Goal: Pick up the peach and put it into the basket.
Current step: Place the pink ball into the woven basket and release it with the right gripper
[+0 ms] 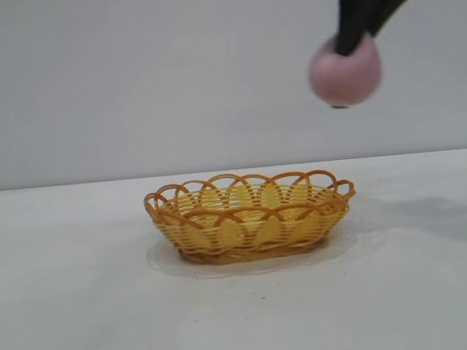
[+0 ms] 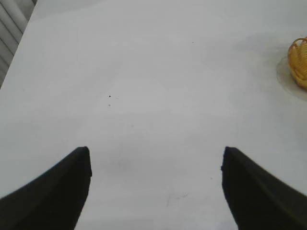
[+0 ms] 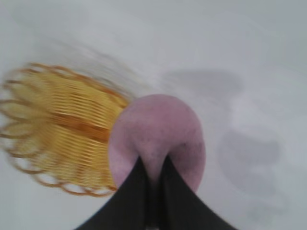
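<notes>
While clenched on the peach [image 1: 345,71], right gripper [image 1: 352,47] high in the air at the upper right of the exterior view, black fingers [image 3: 132,191] pinching the pink-mauve fruit from above. Peach hanging just under the fingertips, well clear of the white table [image 1: 81,303], darker smudge at its lower end. Yellow-orange wicker basket [image 1: 251,216] below the right gripper and off to its side, toward the middle of the table; not yet directly beneath the fruit. Seen from the right wrist, peach [image 3: 156,136] right at the fingertips, overlapping the near edge of the basket [image 3: 57,127] beyond it, with soft shadows on the table on the other side. Left gripper [image 2: 156,187] spread wide, grasping nothing, hovering over bare table [image 2: 144,86]; only a sliver of basket rim [image 2: 298,61] far ahead of it and off to one side.
</notes>
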Robot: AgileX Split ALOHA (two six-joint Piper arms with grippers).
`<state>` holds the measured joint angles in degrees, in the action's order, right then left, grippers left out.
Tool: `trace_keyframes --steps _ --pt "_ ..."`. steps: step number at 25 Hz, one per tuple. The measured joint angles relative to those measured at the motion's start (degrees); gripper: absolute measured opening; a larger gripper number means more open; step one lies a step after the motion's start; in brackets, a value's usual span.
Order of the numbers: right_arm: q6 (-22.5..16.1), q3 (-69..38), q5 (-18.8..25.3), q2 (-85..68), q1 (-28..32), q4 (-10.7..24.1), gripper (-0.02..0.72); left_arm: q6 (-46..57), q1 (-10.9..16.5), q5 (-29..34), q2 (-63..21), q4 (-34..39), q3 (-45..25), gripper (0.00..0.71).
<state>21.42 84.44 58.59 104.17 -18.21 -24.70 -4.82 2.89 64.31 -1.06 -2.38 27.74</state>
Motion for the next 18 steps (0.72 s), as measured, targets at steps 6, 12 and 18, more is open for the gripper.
trace_keyframes --steps 6,12,18 --pt "2.9 0.1 -0.1 2.4 -5.4 -1.4 0.000 0.0 0.0 0.0 0.0 0.0 0.0 0.531" --pt "3.3 0.1 -2.5 7.6 -10.8 -1.9 0.000 0.0 0.0 0.0 0.0 0.0 0.0 0.531" --pt "3.3 0.1 -4.7 11.4 -11.2 -2.0 0.060 0.0 0.0 0.0 0.0 0.0 0.0 0.531"
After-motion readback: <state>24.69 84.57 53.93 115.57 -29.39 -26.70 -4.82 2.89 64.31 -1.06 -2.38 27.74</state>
